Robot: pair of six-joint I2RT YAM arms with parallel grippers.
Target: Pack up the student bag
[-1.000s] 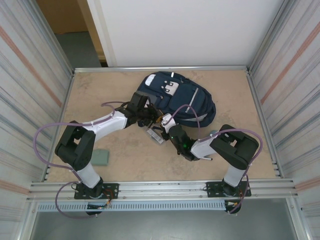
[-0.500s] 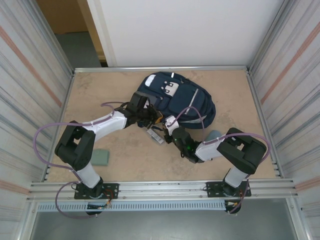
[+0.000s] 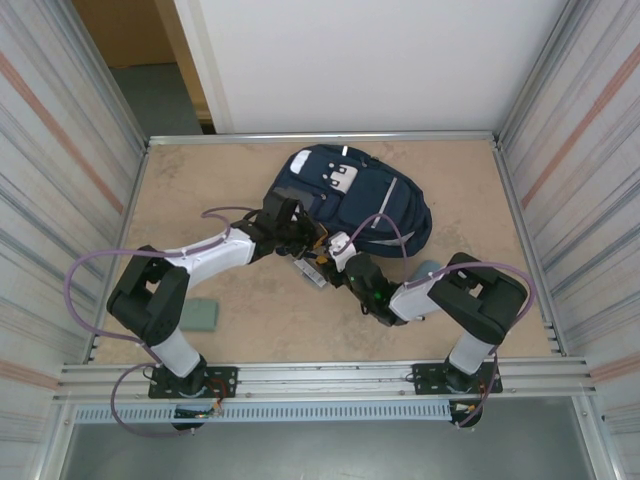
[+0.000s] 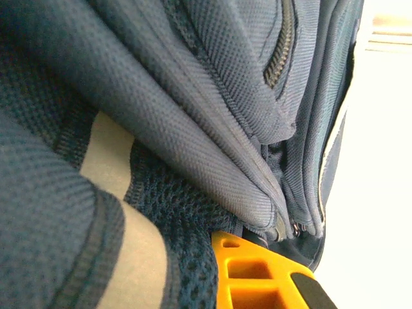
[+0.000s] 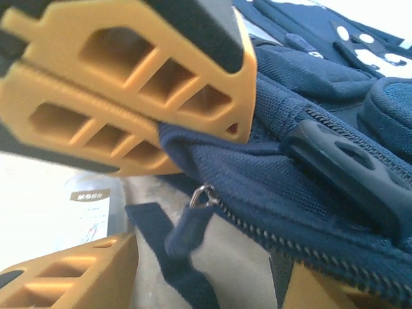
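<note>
Beige mottled desk (image 3: 200, 180) with a metal rim. Navy bag (image 3: 365, 200) lies flat on it, toward the far edge, about mid-width. White printed slip (image 3: 312, 271) sits just beside the bag's near-left corner. Pale blue round item (image 3: 428, 268) is near the bag's near-right corner, partly hidden. Grey-green flat block (image 3: 204, 314) is well apart from the bag, near-left.
</note>
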